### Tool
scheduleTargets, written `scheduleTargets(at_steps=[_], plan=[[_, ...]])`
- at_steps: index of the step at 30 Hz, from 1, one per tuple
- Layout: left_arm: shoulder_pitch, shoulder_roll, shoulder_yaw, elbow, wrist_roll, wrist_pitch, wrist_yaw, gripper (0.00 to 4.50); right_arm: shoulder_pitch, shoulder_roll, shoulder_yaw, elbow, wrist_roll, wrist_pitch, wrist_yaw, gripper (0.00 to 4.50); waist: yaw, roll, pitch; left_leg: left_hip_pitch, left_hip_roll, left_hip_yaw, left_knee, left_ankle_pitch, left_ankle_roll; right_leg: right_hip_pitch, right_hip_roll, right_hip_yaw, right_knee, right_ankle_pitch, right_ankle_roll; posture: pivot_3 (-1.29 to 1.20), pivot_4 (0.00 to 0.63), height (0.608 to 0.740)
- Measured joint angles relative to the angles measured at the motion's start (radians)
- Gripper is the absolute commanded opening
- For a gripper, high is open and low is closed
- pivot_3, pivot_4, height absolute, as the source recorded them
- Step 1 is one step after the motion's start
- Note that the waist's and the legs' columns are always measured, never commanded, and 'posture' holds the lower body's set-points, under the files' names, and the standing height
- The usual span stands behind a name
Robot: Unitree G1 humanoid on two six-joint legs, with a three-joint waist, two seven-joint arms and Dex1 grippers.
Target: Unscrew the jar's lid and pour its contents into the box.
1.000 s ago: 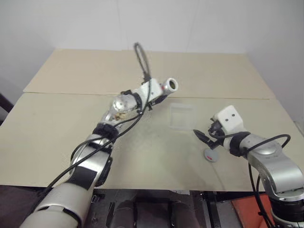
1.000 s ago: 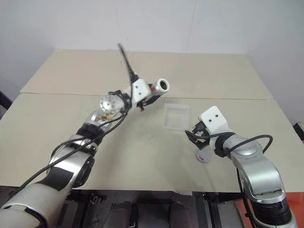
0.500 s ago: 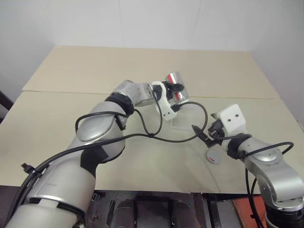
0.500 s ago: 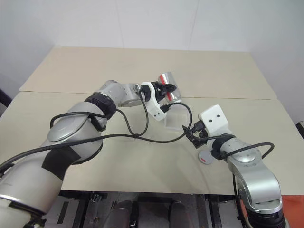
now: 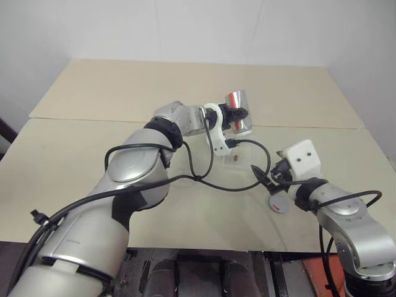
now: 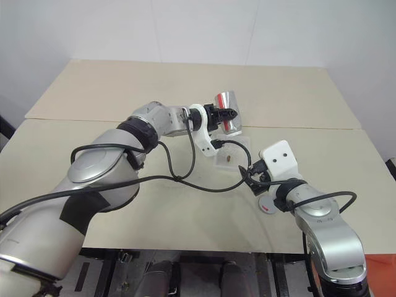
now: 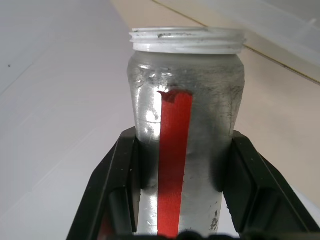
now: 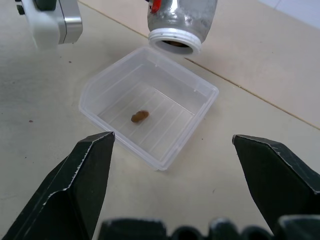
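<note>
My left gripper (image 7: 182, 200) is shut on the silver-grey jar (image 7: 185, 120) with the red stripe. The jar (image 5: 239, 111) is lidless and hangs tipped, with its white threaded mouth (image 8: 176, 44) facing down over the far edge of the box. The clear box (image 8: 167, 125) rests on the table, and a tiny brown bit, the contents (image 8: 140, 116), lies on its floor. My right gripper (image 8: 170, 140) stands open and empty just in front of the box, pointing at it. The grey lid (image 5: 278, 203) with its red mark lies flat on the table beneath my right wrist.
The tan table (image 5: 111, 93) has a seam running across it behind the box. A black cable (image 5: 204, 179) from my left arm loops over the table between the box and the front edge. A white wall stands behind the table.
My left arm has swung right with the jar, from left of the box to above it, and tipped the mouth down. The brown bit now lies in the box. The right gripper stayed put.
</note>
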Motion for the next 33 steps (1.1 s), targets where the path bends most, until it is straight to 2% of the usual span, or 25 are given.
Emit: scheduleTargets(at_steps=[5, 9, 14, 18, 20, 24, 29, 33], plan=[[0.052, 0.017, 0.228, 0.0, -0.225, -0.034, -0.188, 1.89, -0.002, -0.001, 0.003, 0.013, -0.007, -0.001, 0.001, 4.45, -0.003, 0.0, 0.0, 0.0, 0.0, 0.0, 0.001, 0.0, 0.0, 0.0, 0.0, 0.0, 0.002, 0.0, 0.0, 0.0, 0.15, 0.74], [0.147, 0.03, 0.511, -0.003, -0.509, -0.028, -0.43, 1.89, -0.002, -0.002, 0.003, 0.014, -0.007, -0.001, 0.005, 4.45, -0.01, 0.001, 0.0, 0.0, 0.0, 0.0, 0.004, 0.0, 0.0, 0.0, 0.0, 0.0, 0.011, 0.0, 0.0, 0.0, 0.15, 0.74], [0.252, 0.012, 0.909, -0.027, -0.936, 0.108, -0.801, 1.89, -0.002, -0.014, 0.003, 0.019, -0.007, -0.008, 0.018, 4.45, -0.013, 0.001, 0.0, 0.0, 0.0, -0.001, 0.012, 0.0, 0.001, 0.001, 0.0, 0.0, 0.014, 0.0, 0.0, 0.0, 0.15, 0.74], [0.316, -0.001, 1.1, -0.139, -1.167, 0.235, -0.944, 1.89, -0.006, -0.024, 0.028, 0.036, -0.007, -0.028, 0.037, 4.45, -0.014, 0.001, 0.0, 0.001, 0.0, -0.002, 0.015, 0.0, 0.001, 0.003, -0.001, -0.001, 0.014, 0.0, 0.001, 0.0, 0.15, 0.74], [0.378, -0.001, 1.142, -0.231, -1.231, 0.276, -0.973, 1.89, -0.009, -0.026, 0.038, 0.046, -0.007, -0.031, 0.046, 4.45, -0.015, 0.001, -0.001, 0.003, 0.0, -0.003, 0.015, 0.0, 0.001, 0.004, -0.001, 0.0, 0.017, 0.001, 0.001, 0.0, 0.15, 0.74], [0.597, -0.009, 1.182, -0.468, -1.326, 0.348, -0.983, 1.89, -0.016, -0.033, 0.046, 0.066, -0.008, -0.046, 0.055, 4.45, -0.026, 0.001, -0.001, 0.008, 0.0, -0.004, 0.015, 0.001, -0.001, 0.007, -0.001, 0.0, 0.019, 0.001, 0.0, 0.0, 0.15, 0.74], [0.804, -0.033, 1.173, -0.688, -1.349, 0.414, -0.925, 1.89, -0.035, -0.034, 0.074, 0.09, -0.009, -0.068, 0.068, 4.45, -0.027, 0.001, -0.001, 0.011, -0.001, -0.006, 0.015, 0.001, -0.001, 0.011, -0.001, -0.001, 0.019, 0.002, -0.001, 0.0, 0.15, 0.74], [0.86, -0.033, 1.145, -0.748, -1.323, 0.419, -0.873, 1.89, -0.039, -0.033, 0.079, 0.108, -0.007, -0.087, 0.085, 4.45, -0.021, 0.001, -0.001, 0.015, -0.001, -0.008, 0.015, 0.001, -0.001, 0.017, -0.001, -0.003, 0.016, 0.002, 0.0, 0.0, 0.15, 0.74]])
